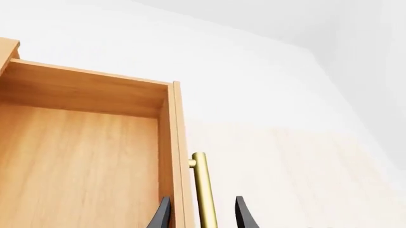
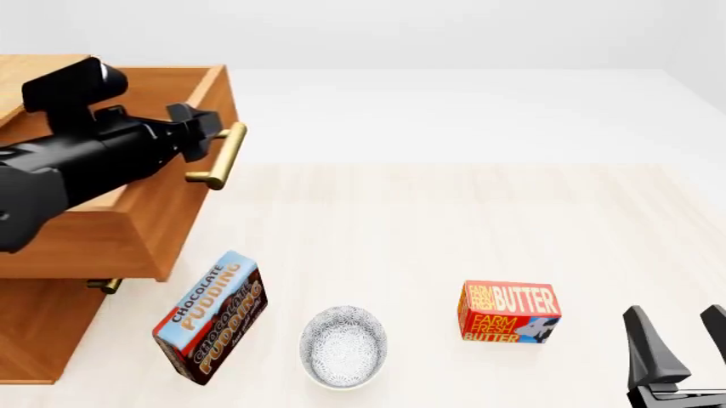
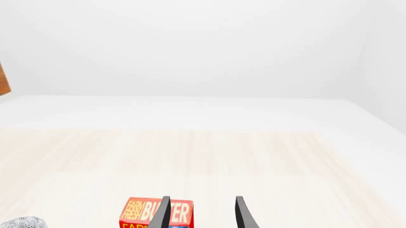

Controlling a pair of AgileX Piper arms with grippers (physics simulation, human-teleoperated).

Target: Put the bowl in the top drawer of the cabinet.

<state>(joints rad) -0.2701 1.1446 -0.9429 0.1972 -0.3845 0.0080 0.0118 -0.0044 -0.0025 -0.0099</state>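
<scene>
The bowl (image 2: 343,347), white with a fine blue-grey pattern, sits on the table near the front edge, and its rim (image 3: 22,222) shows in the right wrist view. At the left stands the cabinet (image 2: 46,331) with its top drawer (image 2: 148,225) pulled out. Inside, the drawer (image 1: 76,156) holds nothing. My left gripper (image 2: 204,127) is open at the drawer's front, its fingers straddling the brass handle (image 1: 203,190) and the front panel. My right gripper (image 2: 677,340) stands open at the front right, apart from the bowl.
A chocolate pudding box (image 2: 210,316) leans just left of the bowl, close to the cabinet. A red butter box (image 2: 509,312) stands between the bowl and my right gripper and shows ahead of its fingers (image 3: 155,213). The lower drawer's handle (image 2: 104,286) peeks out below the open drawer.
</scene>
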